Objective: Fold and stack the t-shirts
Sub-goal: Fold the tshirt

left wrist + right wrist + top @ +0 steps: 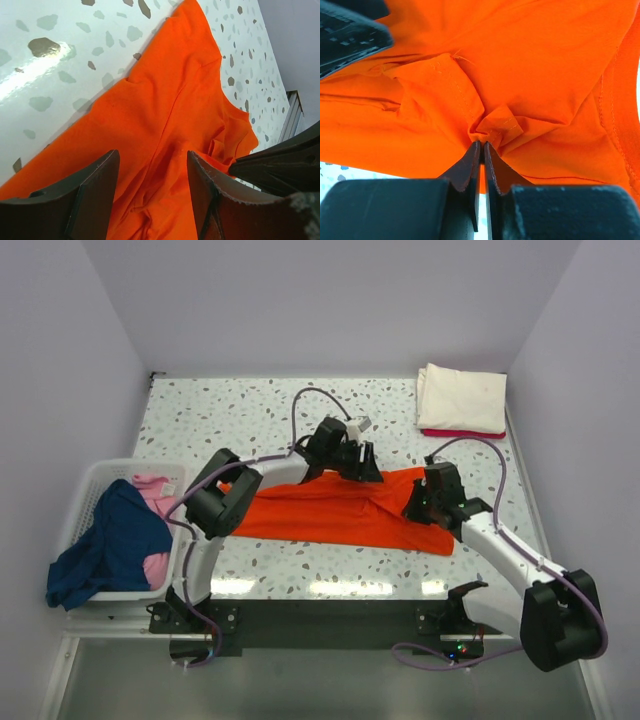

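Note:
A bright orange t-shirt (330,515) lies spread lengthwise across the speckled table (250,410) between the two arms. My left gripper (362,462) hovers over its far edge. In the left wrist view it (153,155) is open, with wrinkled orange cloth (165,100) below the gap and nothing held. My right gripper (418,502) is at the shirt's right part. In the right wrist view it (482,144) is shut on a bunched, stitched fold of the orange cloth (530,65). A folded cream-white t-shirt (462,397) rests on a red one (455,433) at the far right.
A white slatted basket (100,472) stands at the table's left edge, with a navy blue shirt (110,550) hanging over its rim and a pink one (155,495) inside. Purple-grey walls close in the table on three sides.

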`<state>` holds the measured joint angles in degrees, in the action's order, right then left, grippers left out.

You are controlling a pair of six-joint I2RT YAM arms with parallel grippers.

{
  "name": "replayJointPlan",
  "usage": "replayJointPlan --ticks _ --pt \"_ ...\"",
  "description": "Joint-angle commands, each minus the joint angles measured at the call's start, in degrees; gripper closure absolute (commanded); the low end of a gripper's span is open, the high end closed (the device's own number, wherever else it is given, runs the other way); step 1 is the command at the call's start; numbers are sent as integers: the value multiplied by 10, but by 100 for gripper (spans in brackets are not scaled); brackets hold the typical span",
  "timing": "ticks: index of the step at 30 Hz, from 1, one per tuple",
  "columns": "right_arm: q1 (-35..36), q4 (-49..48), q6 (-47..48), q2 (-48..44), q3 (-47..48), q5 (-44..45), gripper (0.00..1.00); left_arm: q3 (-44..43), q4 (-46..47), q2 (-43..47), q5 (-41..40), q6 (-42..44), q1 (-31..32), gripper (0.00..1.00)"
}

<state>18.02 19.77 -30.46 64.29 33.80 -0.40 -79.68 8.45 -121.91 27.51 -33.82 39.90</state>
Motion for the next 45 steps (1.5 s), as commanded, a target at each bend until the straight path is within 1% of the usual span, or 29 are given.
replayJointPlan --ticks 1,7,15,19,22,25,27,30,35,39,45 --pt "5 -3 -14 -22 -10 -7 92 -47 32 -25 28 14 12 39" --pt "5 16 -17 -43 -8 1 91 -71 28 -52 47 18 25 39" --pt "4 26 -17 -50 1 20 84 -52 49 -45 84 28 36 39" --pt "5 34 -14 -46 14 36 77 -29 61 -26 104 39 36 39" --pt "4 52 -12 -45 31 48 70 -18 63 -15 128 49 36 40" --pt "4 62 -11 -45 49 63 68 -1 65 -7 142 54 36 41" --pt "4 72 -10 -42 62 88 67 15 68 1 144 60 36 41" --pt "4 72 -9 -24 73 102 66 32 68 21 148 69 36 42" --pt "5 52 -7 21 80 96 66 59 75 51 146 84 36 43" --pt "4 40 -7 58 90 99 67 66 74 55 170 93 36 43" --pt "4 30 -4 75 91 98 67 82 69 63 177 99 37 44"
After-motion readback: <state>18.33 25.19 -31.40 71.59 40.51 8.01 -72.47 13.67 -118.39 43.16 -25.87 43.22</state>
